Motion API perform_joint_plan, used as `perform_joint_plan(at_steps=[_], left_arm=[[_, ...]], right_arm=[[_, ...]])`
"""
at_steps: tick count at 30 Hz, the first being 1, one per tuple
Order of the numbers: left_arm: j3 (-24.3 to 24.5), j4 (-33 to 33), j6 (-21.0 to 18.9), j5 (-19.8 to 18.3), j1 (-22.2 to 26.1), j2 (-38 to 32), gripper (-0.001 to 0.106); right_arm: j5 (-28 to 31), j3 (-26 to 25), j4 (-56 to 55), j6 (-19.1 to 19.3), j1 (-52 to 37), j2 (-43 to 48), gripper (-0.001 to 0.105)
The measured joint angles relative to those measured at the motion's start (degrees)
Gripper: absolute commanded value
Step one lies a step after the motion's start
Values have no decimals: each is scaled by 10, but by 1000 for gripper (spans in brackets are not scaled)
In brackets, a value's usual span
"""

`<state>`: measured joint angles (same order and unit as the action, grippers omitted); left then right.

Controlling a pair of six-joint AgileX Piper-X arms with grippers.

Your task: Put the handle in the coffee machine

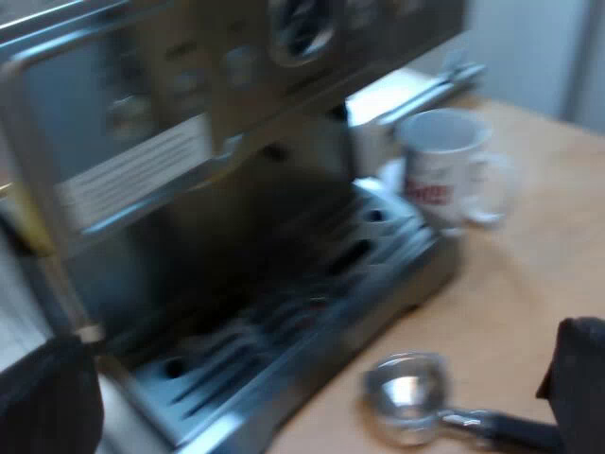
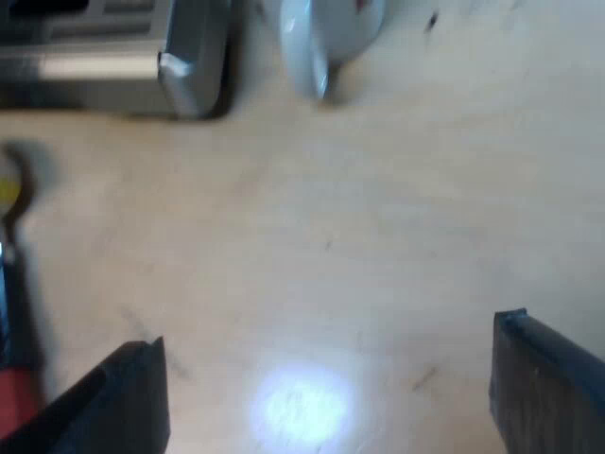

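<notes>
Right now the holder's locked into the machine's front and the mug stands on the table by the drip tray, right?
Not quite. The holder isn't locked in: the left wrist view shows it lying loose on the table before the machine. The mug does stand on the table by the drip tray.

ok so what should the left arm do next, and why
Probably shift the left gripper across to centre the holder's dark handle between its open fingers. The holder lies loose on the table before the espresso machine and is not yet gripped.
</notes>
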<state>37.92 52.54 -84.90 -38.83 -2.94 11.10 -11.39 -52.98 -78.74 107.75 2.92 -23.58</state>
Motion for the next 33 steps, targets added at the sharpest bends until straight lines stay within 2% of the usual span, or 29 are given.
perform_joint_plan(at_steps=[8,13,17,23,25,27,29,33], left_arm=[[0,0,2,-69,0,50,98],[0,0,36,-83,-7,73,98],[0,3,41,-87,-42,91,98],[0,43,48,-90,-92,121,98],[0,51,70,-81,-106,125,98],[0,58,105,-51,-119,125,98],[0,70,134,-38,-125,125,98],[0,102,166,-47,-130,125,98]], right_arm=[[-38,-28,-23,2,5,-94,71],[-37,-30,-24,0,49,-138,71],[-35,-30,0,-38,108,-168,71],[21,-30,52,-88,208,-200,71],[34,-30,66,-105,239,-211,71],[38,-30,91,-130,277,-226,71],[40,-30,105,-147,302,-238,71],[65,-31,133,-192,357,-271,71]])
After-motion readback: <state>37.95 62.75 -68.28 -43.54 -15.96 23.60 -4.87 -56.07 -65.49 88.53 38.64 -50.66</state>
